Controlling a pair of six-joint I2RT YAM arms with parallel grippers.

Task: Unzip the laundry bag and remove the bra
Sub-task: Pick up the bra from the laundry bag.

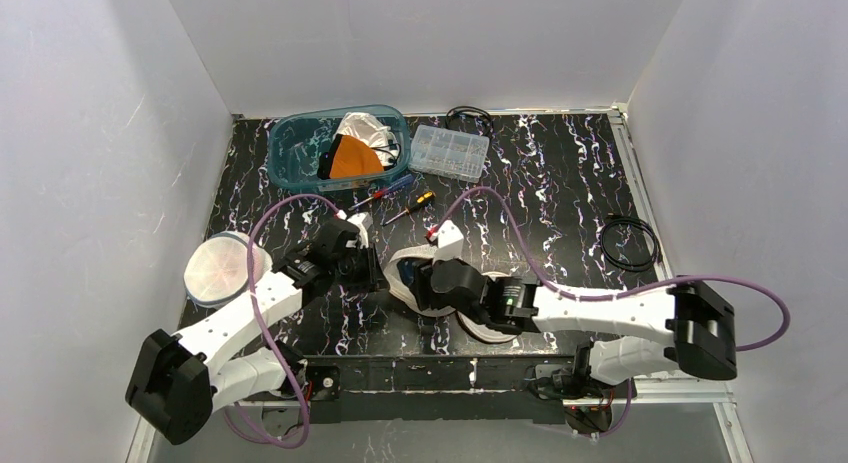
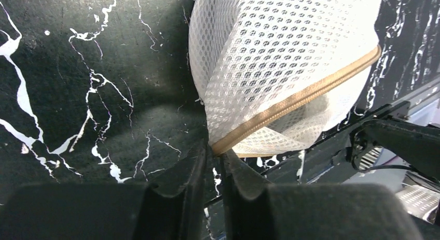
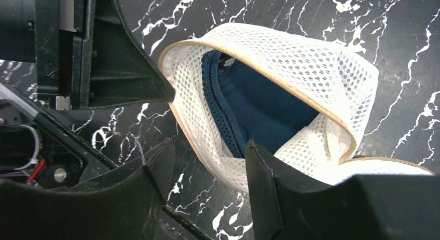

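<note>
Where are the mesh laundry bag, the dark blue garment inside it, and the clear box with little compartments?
laundry bag [image 3: 311,69]: right wrist view, on its white mesh top.
bra [image 3: 259,110]: right wrist view, on the dark blue fabric inside the opening.
compartment box [image 1: 450,151]: top view, on its lid's middle.

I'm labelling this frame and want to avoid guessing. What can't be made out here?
- The zipper pull: seen in no view. In the left wrist view the laundry bag has its tan trim ending between the jaws of the left gripper, which may cover it.
- The bra: the right wrist view shows only a dark blue part in the opening; mesh covers the rest.
- What lies in the blue bin: too small in the top view.
</note>
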